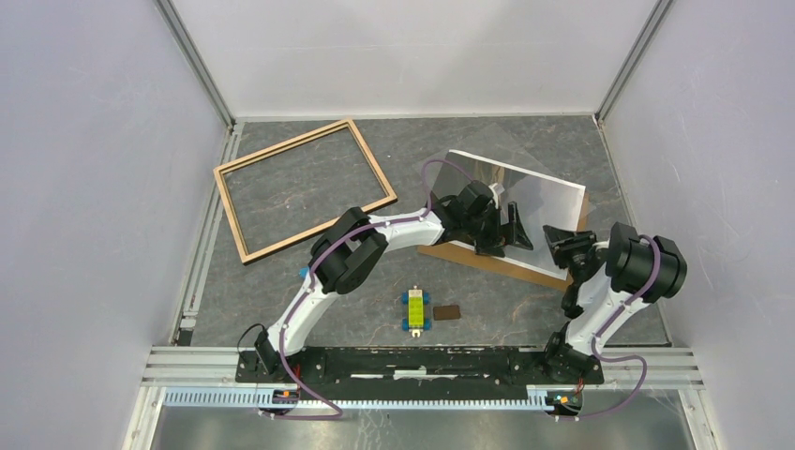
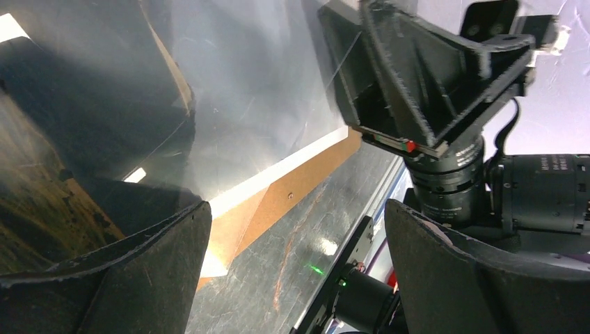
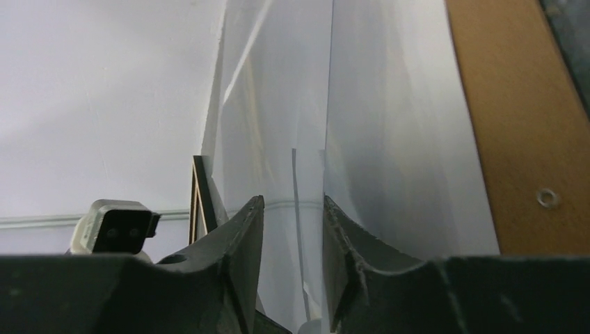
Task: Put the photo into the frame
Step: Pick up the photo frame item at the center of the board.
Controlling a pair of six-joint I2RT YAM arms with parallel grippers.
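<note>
Seen from above, a grey stone-patterned table (image 1: pixel 281 291) sits between pale walls. The frame (image 1: pixel 305 187), thin light tan wood, lies flat at the far left of the table, with bare tabletop showing through it. Well apart from it, right of centre, the photo (image 1: pixel 530 197) rests on a plain brown backing board (image 1: pixel 469 253). Its glossy face catches so much glare that it looks silvery. The left arm reaches across to the photo's left side, where the left gripper (image 1: pixel 502 234) hangs over the print with its jaws spread as wide as they go, holding nothing. Its wrist view shows the white border of the photo (image 2: pixel 243 90) and the board's near edge (image 2: pixel 292 198) between the two fingers. The right gripper (image 1: pixel 562 242) sits at the photo's near right corner. In its wrist view the right gripper (image 3: pixel 292 202) has its jaws drawn close, the thin edge of a clear plastic sheet standing in the narrow gap between them, not visibly pinched. Near the arms' bases lie a small yellow-and-green block (image 1: pixel 413 309) and a small brown piece (image 1: pixel 447 312).
</note>
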